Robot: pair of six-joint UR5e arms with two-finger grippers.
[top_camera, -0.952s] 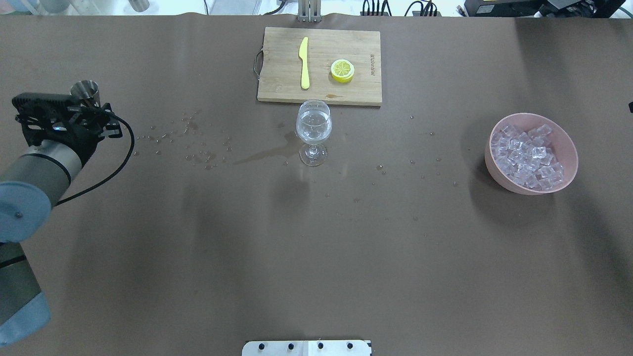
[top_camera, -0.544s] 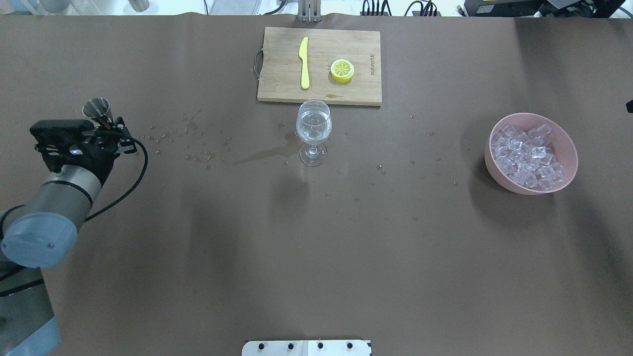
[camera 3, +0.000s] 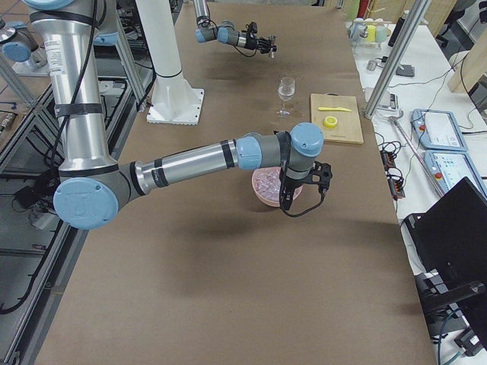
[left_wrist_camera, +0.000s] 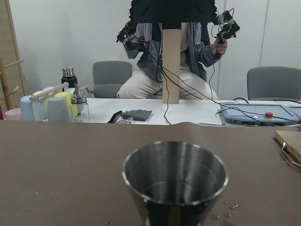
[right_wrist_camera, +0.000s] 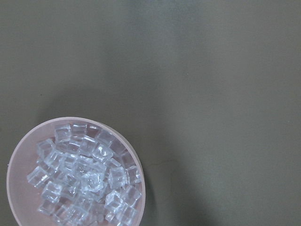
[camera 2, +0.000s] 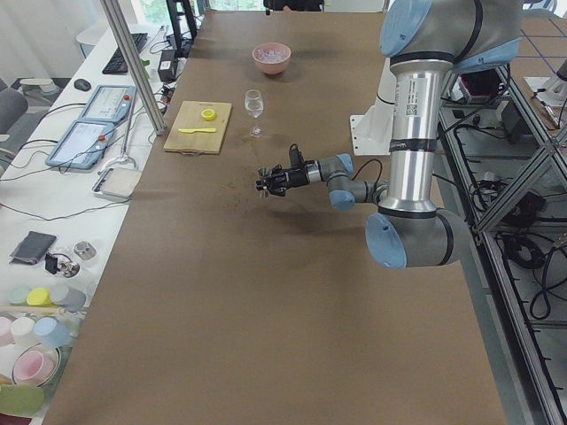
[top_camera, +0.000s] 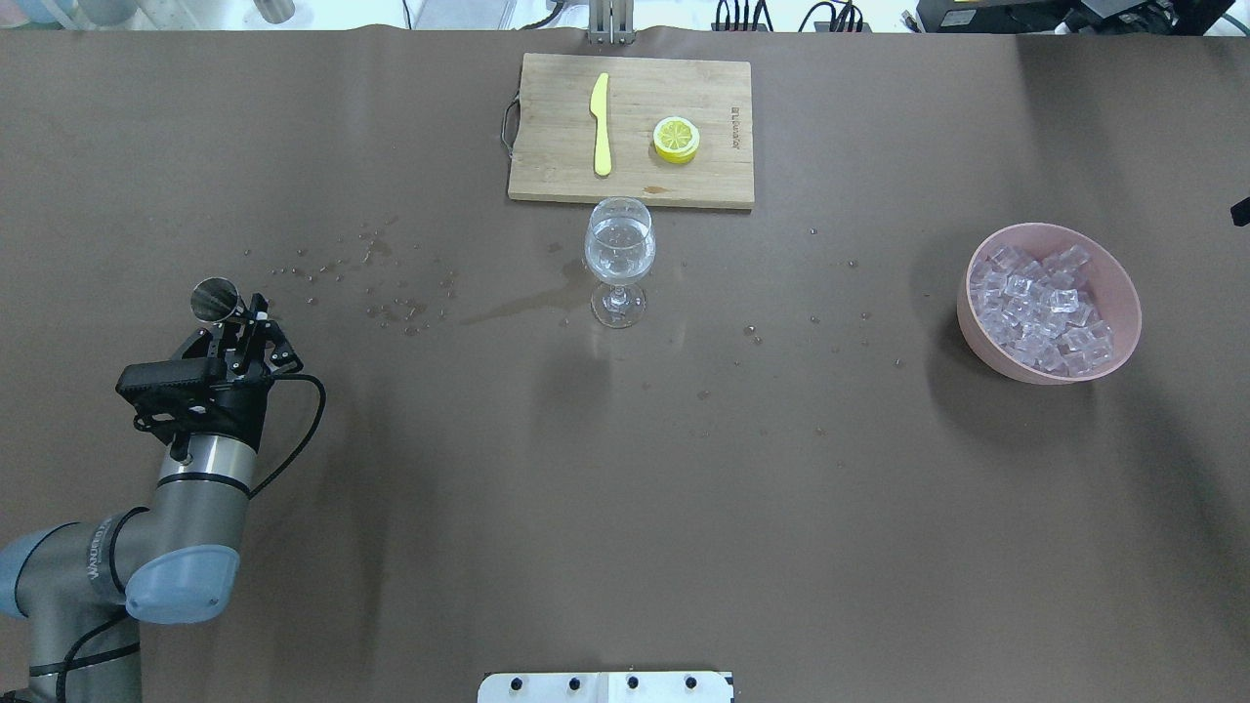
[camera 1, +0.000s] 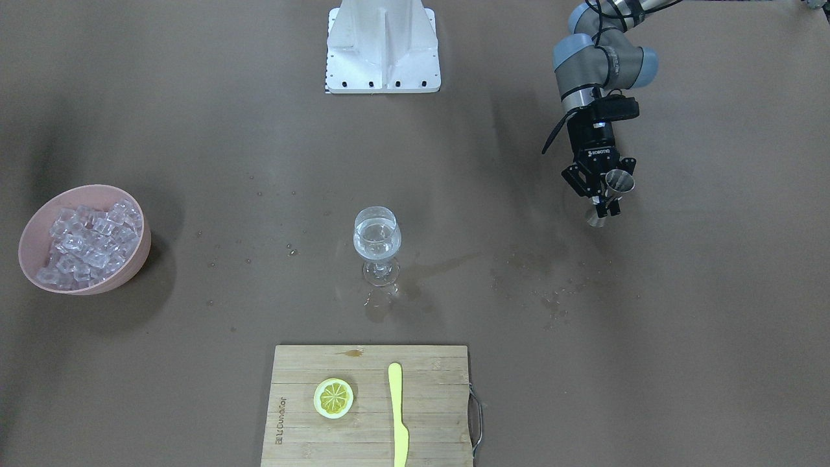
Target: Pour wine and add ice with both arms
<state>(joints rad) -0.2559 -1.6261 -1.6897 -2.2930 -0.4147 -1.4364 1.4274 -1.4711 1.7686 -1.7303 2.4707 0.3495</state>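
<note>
The left hand (top_camera: pixel 232 317), gripping the steel cup (top_camera: pixel 217 299), has drawn back across the tabletop (top_camera: pixel 625 508) toward the robot's side. It has also edged a little nearer the wine glass (top_camera: pixel 619 262) (the cup now sits about level with the glass's foot). The forearm has swung to point away from the robot.

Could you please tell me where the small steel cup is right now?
Overhead view, far left: the steel cup sits in the left end effector, just left of the droplets.
</note>
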